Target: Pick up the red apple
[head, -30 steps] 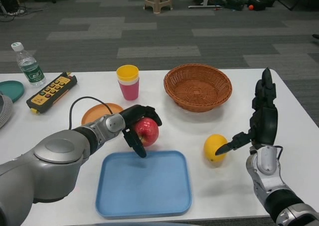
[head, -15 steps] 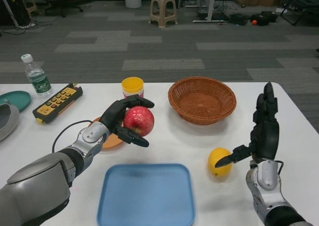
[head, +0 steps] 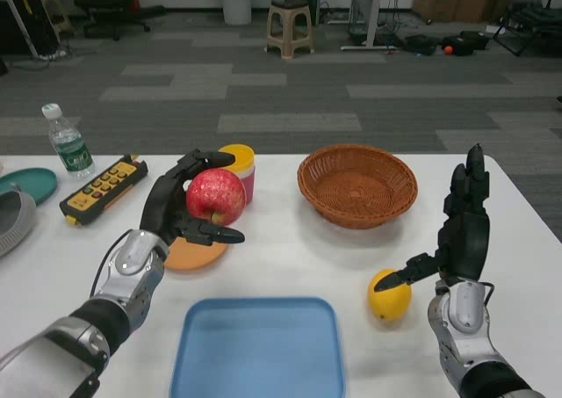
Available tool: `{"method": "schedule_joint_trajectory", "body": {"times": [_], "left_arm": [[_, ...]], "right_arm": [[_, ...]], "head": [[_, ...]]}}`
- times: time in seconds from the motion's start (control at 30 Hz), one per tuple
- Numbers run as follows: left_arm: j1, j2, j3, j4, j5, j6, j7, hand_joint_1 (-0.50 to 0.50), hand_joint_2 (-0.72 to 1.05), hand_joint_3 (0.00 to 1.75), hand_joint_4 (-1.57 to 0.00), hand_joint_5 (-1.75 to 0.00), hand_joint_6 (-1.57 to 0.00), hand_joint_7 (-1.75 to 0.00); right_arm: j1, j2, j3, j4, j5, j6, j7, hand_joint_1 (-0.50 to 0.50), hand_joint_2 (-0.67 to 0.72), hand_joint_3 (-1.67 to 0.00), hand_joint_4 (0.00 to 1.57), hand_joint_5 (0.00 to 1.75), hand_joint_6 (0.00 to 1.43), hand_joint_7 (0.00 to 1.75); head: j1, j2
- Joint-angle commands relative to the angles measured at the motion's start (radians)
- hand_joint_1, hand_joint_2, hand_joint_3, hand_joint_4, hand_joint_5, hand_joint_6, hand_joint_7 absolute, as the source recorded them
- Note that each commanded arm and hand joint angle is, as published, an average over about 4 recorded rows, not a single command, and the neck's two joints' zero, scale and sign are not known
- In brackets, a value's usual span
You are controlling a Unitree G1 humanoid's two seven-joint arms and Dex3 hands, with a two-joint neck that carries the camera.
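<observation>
My left hand (head: 180, 206) holds the red apple (head: 215, 197) in the air, well above the table, over the orange plate (head: 194, 254). Its fingers wrap around the apple's left side and underneath. My right hand (head: 458, 227) stands upright at the right of the table with its fingers together, its thumb out and nothing in it, just right of a yellow lemon (head: 390, 294).
A blue tray (head: 258, 346) lies at the front middle. A wicker basket (head: 356, 184) sits behind on the right. A pink cup with a yellow cup in it (head: 241, 170) stands behind the apple. A yellow remote (head: 101, 187), water bottle (head: 68, 143) and teal dish (head: 25, 187) are at left.
My left hand has lifted the apple from just above the tray's far edge up and to the left. The camera has tilted up. The right hand has stayed in place.
</observation>
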Motion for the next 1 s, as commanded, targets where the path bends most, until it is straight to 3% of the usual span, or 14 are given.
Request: {"method": "schedule_joint_trajectory", "body": {"times": [0.03,0.47,0.57,0.77,1.0], "left_arm": [[0.011,0.007,0.025,-0.028,0.006,-0.010,-0.001,0.01,0.69,0.04,-1.50,-1.64,-1.02,-0.77],[0.014,0.010,0.070,-0.080,0.009,-0.010,0.001,0.01,0.69,0.09,-1.50,-1.69,-0.99,-0.80],[0.019,0.009,0.073,-0.085,0.011,-0.010,0.001,0.01,0.69,0.02,-1.50,-1.72,-0.99,-0.80],[0.030,0.001,0.096,-0.100,0.025,-0.010,0.001,0.01,0.69,0.09,-1.50,-1.67,-0.99,-0.77],[0.048,-0.002,0.115,-0.123,0.039,-0.010,0.002,0.01,0.69,0.00,-1.50,-1.64,-0.97,-0.77]], "right_arm": [[-0.023,0.001,-0.005,0.018,-0.001,0.000,-0.003,0.17,0.66,0.00,0.00,0.00,0.00,0.00],[-0.029,0.003,-0.001,0.018,-0.003,0.000,-0.002,0.17,0.66,0.00,0.00,0.00,0.00,0.00],[-0.028,0.003,0.000,0.017,-0.002,0.000,-0.002,0.17,0.66,0.00,0.00,0.00,0.00,0.00],[-0.028,0.003,0.002,0.017,-0.002,0.000,-0.002,0.17,0.66,0.00,0.00,0.00,0.00,0.00],[-0.027,0.005,0.004,0.014,-0.003,-0.001,-0.002,0.17,0.66,0.00,0.00,0.00,0.00,0.00]], "head": [[0.000,0.000],[-0.018,0.006],[-0.016,0.008],[-0.015,0.005],[-0.012,0.012]]}}
